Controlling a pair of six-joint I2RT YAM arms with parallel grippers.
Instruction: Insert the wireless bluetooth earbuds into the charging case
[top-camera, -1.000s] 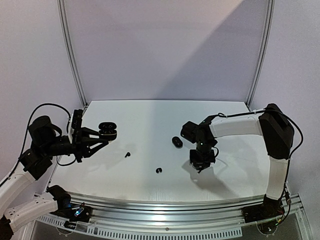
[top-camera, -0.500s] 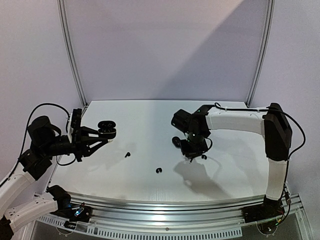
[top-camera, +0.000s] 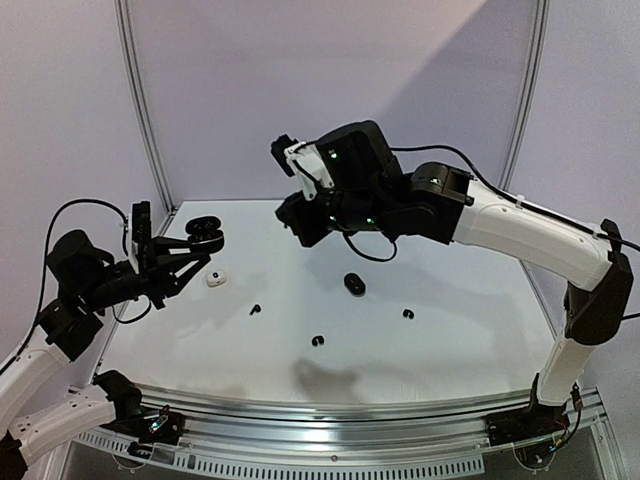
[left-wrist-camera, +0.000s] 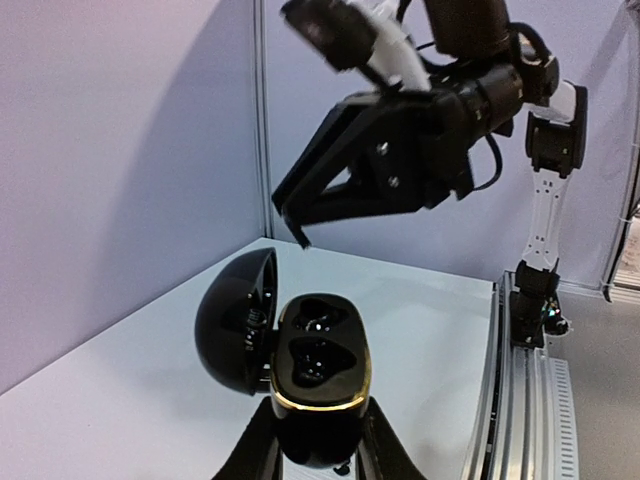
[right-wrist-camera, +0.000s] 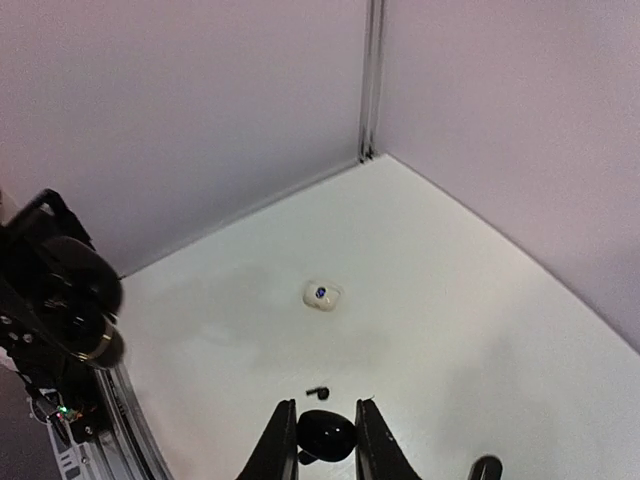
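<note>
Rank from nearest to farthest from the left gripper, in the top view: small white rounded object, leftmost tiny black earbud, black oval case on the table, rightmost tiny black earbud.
From the left gripper:
1. small white rounded object, far left
2. leftmost tiny black earbud, left of centre
3. black oval case, centre
4. rightmost tiny black earbud, right

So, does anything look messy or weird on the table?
Nothing looks broken or spilled. The odd bit: tiny black earbuds lie scattered loose on the table, outside any case, while the open black case hangs in the air, held by the left tool.
</note>
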